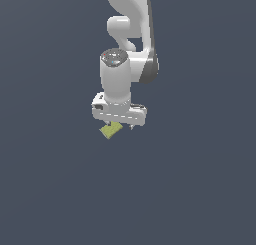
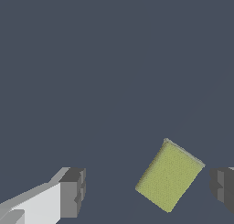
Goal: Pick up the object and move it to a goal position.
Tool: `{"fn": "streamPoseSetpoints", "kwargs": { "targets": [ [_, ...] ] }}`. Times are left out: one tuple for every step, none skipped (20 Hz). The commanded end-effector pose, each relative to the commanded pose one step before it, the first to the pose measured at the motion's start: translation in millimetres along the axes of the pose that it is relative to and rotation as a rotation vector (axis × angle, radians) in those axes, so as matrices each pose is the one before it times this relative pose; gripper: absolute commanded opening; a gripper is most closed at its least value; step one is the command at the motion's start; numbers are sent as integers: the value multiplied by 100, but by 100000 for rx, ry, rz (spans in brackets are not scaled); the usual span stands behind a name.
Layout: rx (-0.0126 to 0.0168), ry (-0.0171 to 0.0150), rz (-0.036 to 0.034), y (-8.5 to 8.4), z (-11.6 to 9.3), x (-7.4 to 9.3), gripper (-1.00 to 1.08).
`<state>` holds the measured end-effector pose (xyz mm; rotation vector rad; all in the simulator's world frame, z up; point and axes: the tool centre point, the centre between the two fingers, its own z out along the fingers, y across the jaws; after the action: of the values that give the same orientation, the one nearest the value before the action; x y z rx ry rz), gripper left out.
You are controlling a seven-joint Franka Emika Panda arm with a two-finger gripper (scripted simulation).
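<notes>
The object is a small flat olive block lying on the dark floor, just below my white gripper in the exterior view. In the wrist view the block lies between my two fingertips, nearer one finger than the other, turned at an angle to them. The jaws stand wide apart and touch nothing. The gripper is open and empty above the block.
The plain dark grey floor spreads all around. The white arm rises behind the gripper in the exterior view. No goal marker shows.
</notes>
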<state>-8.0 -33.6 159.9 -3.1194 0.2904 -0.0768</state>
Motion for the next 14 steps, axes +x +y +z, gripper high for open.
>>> {"fn": "streamPoseSetpoints", "kwargs": {
  "targets": [
    [112,-732,7193,864,1372,-790,100],
    [15,-306,3318,424,610,-341,100],
    [-13,-315,3529,467,638,-355,100],
    [-46,-322,3742,514,664,-366,100],
    [-82,-319,3886,553,677,-369,100],
    [-111,-291,3743,551,640,-343,100],
    [-134,-260,3550,539,596,-313,100],
    [-152,-230,3356,524,553,-284,100],
    [-164,-202,3160,506,512,-257,100],
    [-173,-176,2962,486,473,-230,100],
    [-177,-152,2763,462,434,-206,100],
    [-177,-130,2562,437,397,-183,100],
    [-175,-110,2360,409,361,-161,100],
    [-169,-92,2158,379,326,-141,100]
  ]
}}
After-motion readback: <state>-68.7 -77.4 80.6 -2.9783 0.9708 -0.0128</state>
